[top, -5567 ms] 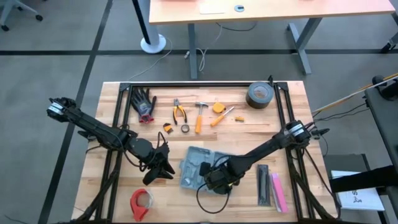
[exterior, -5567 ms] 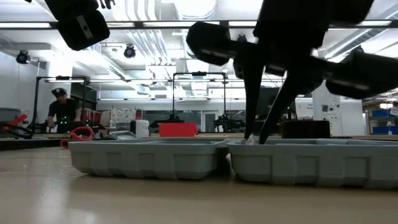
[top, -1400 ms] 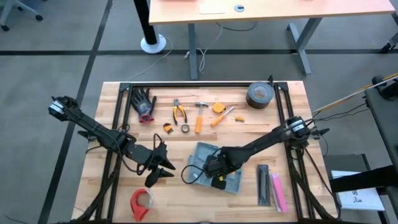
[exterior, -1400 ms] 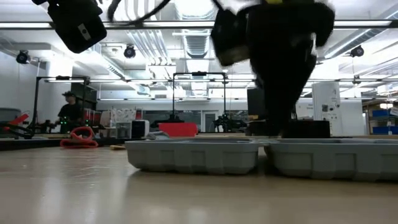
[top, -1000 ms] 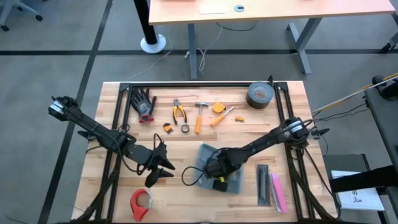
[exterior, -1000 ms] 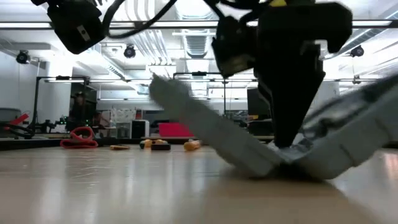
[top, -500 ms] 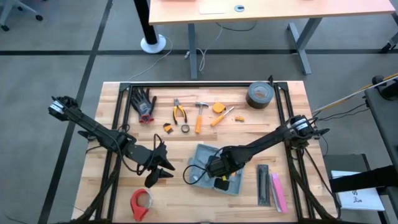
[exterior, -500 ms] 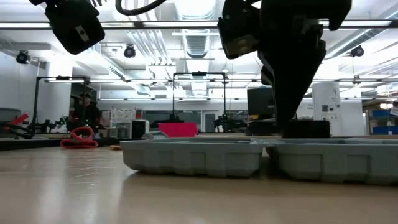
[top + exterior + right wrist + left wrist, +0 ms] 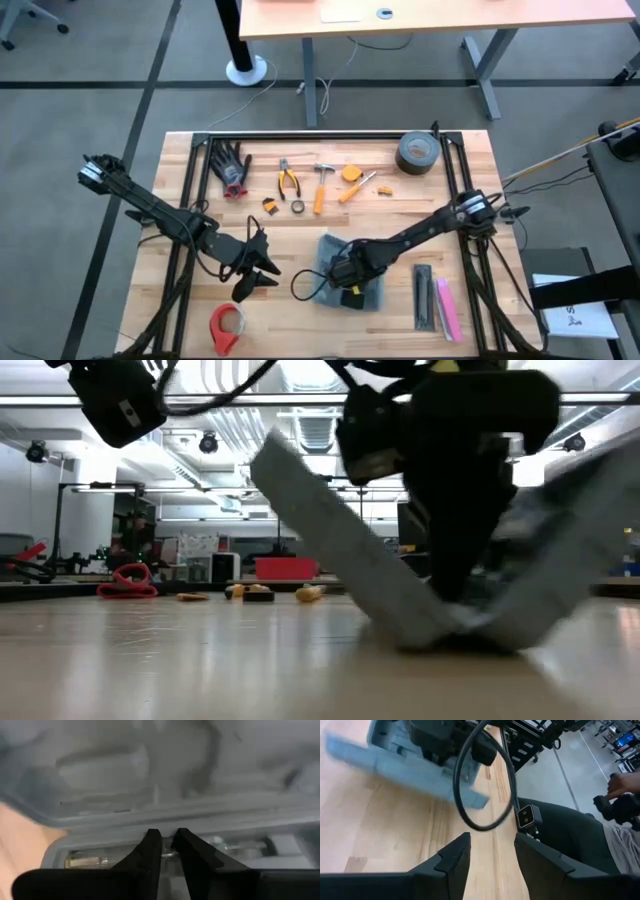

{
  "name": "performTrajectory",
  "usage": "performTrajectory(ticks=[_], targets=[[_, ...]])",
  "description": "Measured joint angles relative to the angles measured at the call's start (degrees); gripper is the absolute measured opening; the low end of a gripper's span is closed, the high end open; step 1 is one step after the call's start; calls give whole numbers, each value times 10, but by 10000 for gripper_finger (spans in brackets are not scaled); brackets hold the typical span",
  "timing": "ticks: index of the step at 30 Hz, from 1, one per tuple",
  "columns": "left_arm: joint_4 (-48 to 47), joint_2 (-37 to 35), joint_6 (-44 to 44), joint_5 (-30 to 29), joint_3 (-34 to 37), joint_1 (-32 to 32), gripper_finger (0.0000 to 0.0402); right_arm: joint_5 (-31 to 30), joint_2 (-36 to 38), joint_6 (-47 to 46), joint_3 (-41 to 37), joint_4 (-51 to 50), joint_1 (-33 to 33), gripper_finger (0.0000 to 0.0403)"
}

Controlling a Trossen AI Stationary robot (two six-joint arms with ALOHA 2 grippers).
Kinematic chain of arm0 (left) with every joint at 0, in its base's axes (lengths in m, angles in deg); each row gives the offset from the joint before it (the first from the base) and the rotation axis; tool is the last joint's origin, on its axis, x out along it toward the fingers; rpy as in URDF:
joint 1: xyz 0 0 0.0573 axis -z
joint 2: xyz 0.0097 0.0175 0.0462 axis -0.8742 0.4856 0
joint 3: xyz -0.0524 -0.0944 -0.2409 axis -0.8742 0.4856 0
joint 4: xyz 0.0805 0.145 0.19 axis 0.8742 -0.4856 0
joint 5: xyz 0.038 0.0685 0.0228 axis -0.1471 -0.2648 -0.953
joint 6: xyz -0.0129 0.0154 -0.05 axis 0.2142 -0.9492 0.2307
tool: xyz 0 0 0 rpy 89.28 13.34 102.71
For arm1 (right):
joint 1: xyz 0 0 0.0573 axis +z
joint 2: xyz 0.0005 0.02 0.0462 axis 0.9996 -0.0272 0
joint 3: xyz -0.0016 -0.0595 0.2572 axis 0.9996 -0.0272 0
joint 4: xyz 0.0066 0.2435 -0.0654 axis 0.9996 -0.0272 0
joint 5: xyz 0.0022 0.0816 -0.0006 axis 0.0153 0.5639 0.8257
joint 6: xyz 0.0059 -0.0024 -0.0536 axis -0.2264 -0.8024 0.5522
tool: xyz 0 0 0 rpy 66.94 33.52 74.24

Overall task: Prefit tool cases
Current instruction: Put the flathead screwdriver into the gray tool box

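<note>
The blue-grey tool case [image 9: 330, 250] lies open in the middle of the table's near half. In the low view its two halves [image 9: 330, 550] [image 9: 580, 530] stand up in a V, with the hinge fold [image 9: 450, 628] on the table. The grey inner tray [image 9: 150, 770] fills the right wrist view. My right gripper [image 9: 345, 272] points down into the fold [image 9: 450, 595], its fingers nearly together [image 9: 167, 840]. My left gripper [image 9: 268, 270] hovers open [image 9: 490, 852] just left of the case [image 9: 420, 765], touching nothing. My right gripper comes from above, pointing down, at the hinge line in the middle of the case [image 9: 167, 854]. Its fingers [image 9: 150, 847] are pinched on a narrow ridge there. The hinge stays on the table while both halves tilt upward on either side of the fingers.
A red tape roll [image 9: 227, 325] lies near the front-left edge. Black and pink bars [image 9: 425, 295] [image 9: 447, 308] lie right of the case. Gloves [image 9: 232, 165], pliers [image 9: 289, 180], a hammer [image 9: 322, 185] and a duct tape roll [image 9: 417, 152] line the far side. A person's hand [image 9: 625, 780] shows beyond the table.
A second ago the case stood in a V. Half a second ago both halves lay flat on the table. Now they have swung up again into a V, the hinge staying down. My right gripper kept its place at the hinge.
</note>
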Motion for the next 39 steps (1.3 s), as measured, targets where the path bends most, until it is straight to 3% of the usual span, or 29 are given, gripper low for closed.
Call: performTrajectory(ticks=[21,31,39], targets=[[1,0,1,2,0,0,166,11,35,-13,34,-67,15,45],[-1,0,1,3,0,0,169,35,-8,1,12,12,16,64],[-2,0,4,3,-1,0,169,38,6,4,12,-9,15,59]])
